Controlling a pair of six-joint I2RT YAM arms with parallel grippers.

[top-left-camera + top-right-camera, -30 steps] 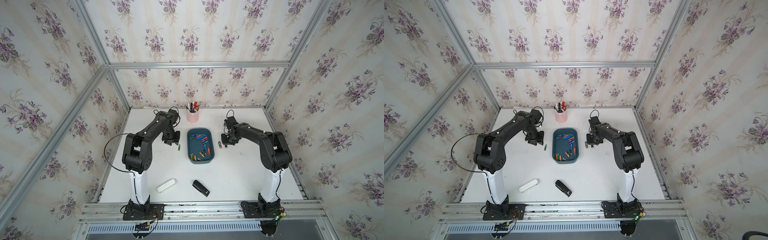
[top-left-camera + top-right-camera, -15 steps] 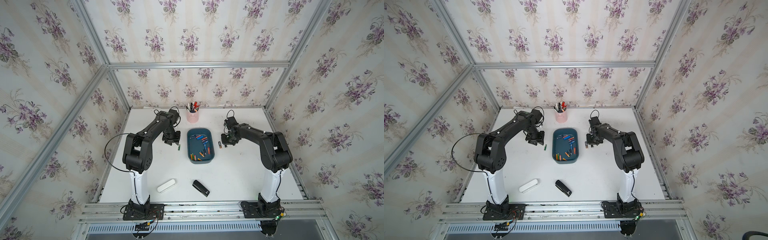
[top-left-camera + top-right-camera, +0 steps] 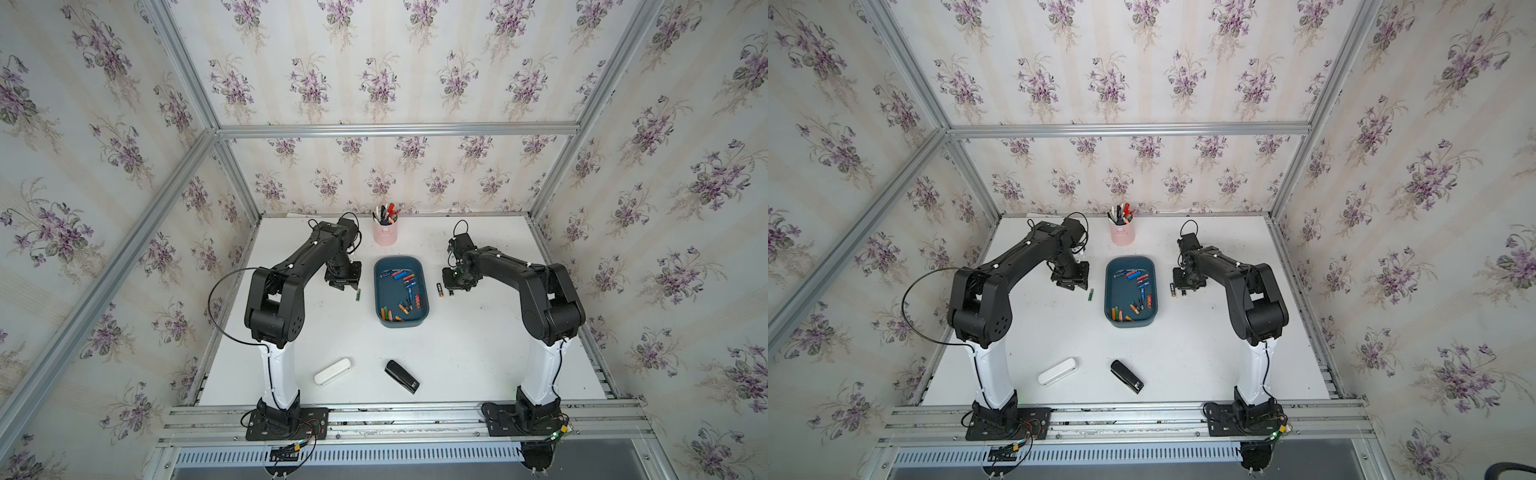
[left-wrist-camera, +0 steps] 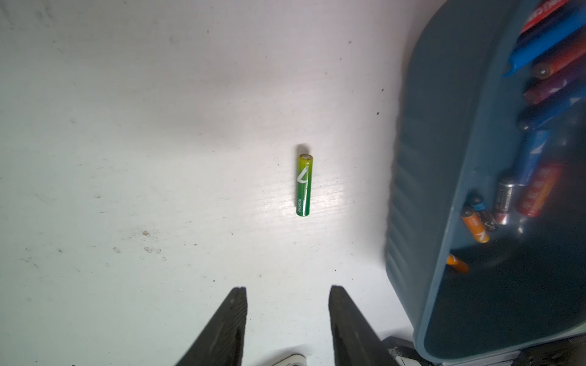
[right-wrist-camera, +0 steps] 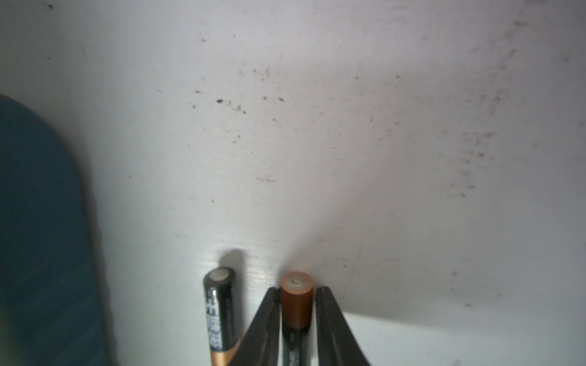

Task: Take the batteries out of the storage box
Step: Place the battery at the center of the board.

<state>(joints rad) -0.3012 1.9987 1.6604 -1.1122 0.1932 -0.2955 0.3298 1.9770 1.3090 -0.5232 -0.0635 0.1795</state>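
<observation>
The batteries (image 3: 400,274) are mostly still lying loose in the storage box (image 3: 388,295), which sits mid-tabletop (image 3: 478,353) between the two arms. Three are out. A green battery (image 4: 303,185) lies flat on the tabletop just beside the box's left wall. On the other side a black-and-copper battery (image 3: 439,289) lies beside the right wall. A second black-and-copper battery (image 5: 296,304) is right next to it, down at the surface between the fingers of the right gripper (image 5: 296,290).

From where I stand, almost nothing has moved in the last second. Both arms are where they were, and so are the green battery and the first black-and-copper one. The right gripper's fingers sit very close on either side of their battery. I can't tell if they are pinching it or have just let go. It looks to me like a put-down being finished.

The left gripper (image 4: 287,290) is spread with nothing in it, a little short of the green battery, so that drop seems done. Both arms should soon be free to go back to the box, where most of the work remains.
</observation>
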